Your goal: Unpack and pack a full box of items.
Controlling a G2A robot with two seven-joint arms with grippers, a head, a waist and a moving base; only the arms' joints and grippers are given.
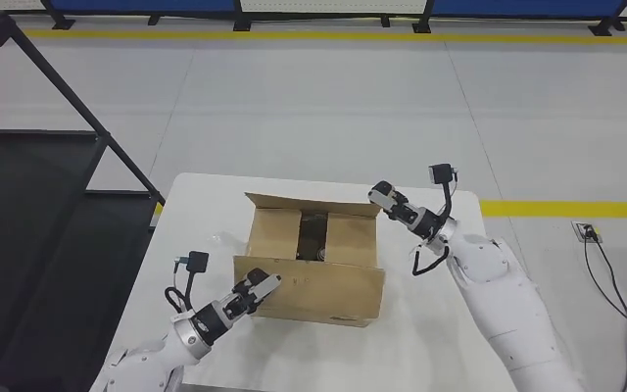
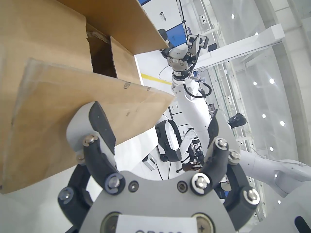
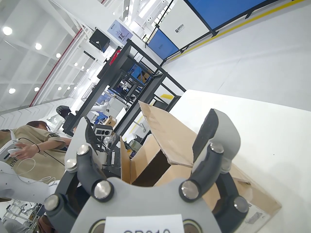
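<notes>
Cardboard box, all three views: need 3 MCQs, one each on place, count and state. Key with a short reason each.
1. Where does the cardboard box stand?
A on a cart; B on the white table; C on a shelf.
2. How many grippers are close beside the box?
A none; B one; C two.
3. What state is the box's top in?
A flaps open; B taped shut; C crushed flat.

Key:
1 B: the top view shows the box resting on the tabletop.
2 C: the left gripper is at the box's near corner and the right gripper is at its far corner.
3 A: the flaps stand apart, leaving the top open.
</notes>
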